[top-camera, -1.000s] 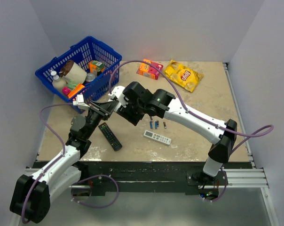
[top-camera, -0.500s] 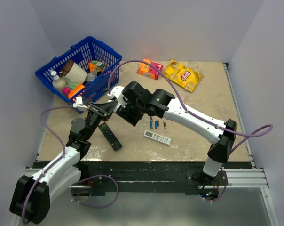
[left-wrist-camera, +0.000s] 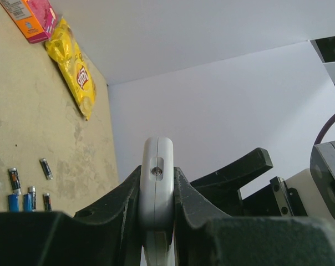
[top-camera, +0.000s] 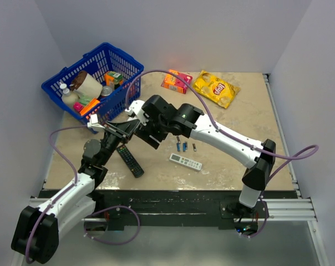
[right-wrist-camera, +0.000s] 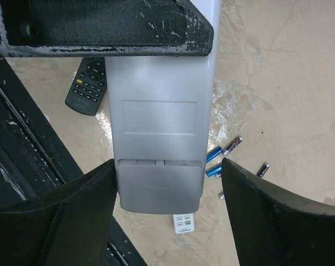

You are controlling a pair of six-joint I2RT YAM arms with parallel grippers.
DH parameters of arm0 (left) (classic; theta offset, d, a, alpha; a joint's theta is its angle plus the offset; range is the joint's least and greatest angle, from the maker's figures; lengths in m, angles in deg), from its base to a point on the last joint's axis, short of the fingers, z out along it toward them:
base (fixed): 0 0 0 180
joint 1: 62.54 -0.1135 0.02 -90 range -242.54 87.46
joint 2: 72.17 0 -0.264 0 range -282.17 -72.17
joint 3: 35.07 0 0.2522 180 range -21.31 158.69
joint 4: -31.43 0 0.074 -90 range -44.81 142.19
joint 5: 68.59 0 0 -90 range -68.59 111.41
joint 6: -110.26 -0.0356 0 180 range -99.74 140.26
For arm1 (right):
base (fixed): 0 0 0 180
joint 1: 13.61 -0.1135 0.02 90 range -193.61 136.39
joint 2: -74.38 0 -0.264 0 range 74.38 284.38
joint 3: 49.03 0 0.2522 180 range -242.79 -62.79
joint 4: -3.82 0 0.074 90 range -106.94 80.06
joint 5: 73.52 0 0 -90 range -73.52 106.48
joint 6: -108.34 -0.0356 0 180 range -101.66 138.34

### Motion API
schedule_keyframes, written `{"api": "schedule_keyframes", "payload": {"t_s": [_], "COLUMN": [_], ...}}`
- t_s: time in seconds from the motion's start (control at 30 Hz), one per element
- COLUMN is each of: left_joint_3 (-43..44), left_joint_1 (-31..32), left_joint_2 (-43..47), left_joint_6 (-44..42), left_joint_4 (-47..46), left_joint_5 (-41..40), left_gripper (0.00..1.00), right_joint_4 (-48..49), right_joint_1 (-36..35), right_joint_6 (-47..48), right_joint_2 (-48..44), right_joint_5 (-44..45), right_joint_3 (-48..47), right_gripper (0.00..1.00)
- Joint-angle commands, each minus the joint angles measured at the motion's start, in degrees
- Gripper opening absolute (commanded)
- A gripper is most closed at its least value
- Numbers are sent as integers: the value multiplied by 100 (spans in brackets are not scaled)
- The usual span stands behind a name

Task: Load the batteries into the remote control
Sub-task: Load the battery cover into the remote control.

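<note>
White and plain-backed, the remote control [right-wrist-camera: 159, 138] is held off the table [right-wrist-camera: 278, 83]. It is clamped edge-on between the jaws of the left gripper [left-wrist-camera: 157, 174], and in the left wrist view we see no gap on either side of the casing. Its battery cover [right-wrist-camera: 159, 191] is in place and closed, at the end facing the right gripper [right-wrist-camera: 167, 166].

Change since one second ago:
- The right gripper's jaws have spread. They now stand apart on either side of the cover end, one finger close against the casing edge and the other clear of it, gripping nothing.
- In the overhead view the right arm has shifted slightly toward the left arm.
- The left gripper's hold is unchanged.

We judge that the right gripper is being set up to work the cover. The compartment is not yet open, so no cell has been loaded.

The batteries [right-wrist-camera: 214, 153] lie loose on the table below, well apart from the held unit. The slim white remote [right-wrist-camera: 184, 221] lies just beside them, and the black remote [right-wrist-camera: 87, 91] lies farther off.
</note>
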Motion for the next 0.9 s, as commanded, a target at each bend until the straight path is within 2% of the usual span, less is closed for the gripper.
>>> {"api": "schedule_keyframes", "payload": {"t_s": [0.0,0.33,0.57,0.73,0.87], "left_joint_3": [-4,-30,-30,-74,13], "left_joint_1": [32,32,32,23,23], "left_joint_2": [52,0,-53,-141,-351], "left_joint_6": [177,212,230,388,494], "left_joint_4": [-395,-368,-430,-684,-887], "left_joint_5": [73,55,38,-50,-85], "left_gripper": [0,0,0,0,0], "right_joint_4": [-8,-130,-184,-35,281], "right_joint_1": [-6,-6,3,108,345], "right_joint_6": [53,26,-193,-992,-2184], "right_joint_2": [13,101,136,-39,-469], "right_joint_5": [105,0,26,341,754], "right_joint_3": [-299,-826,-1406,-1460,-828], "right_gripper": [79,93,96,95,93]}}
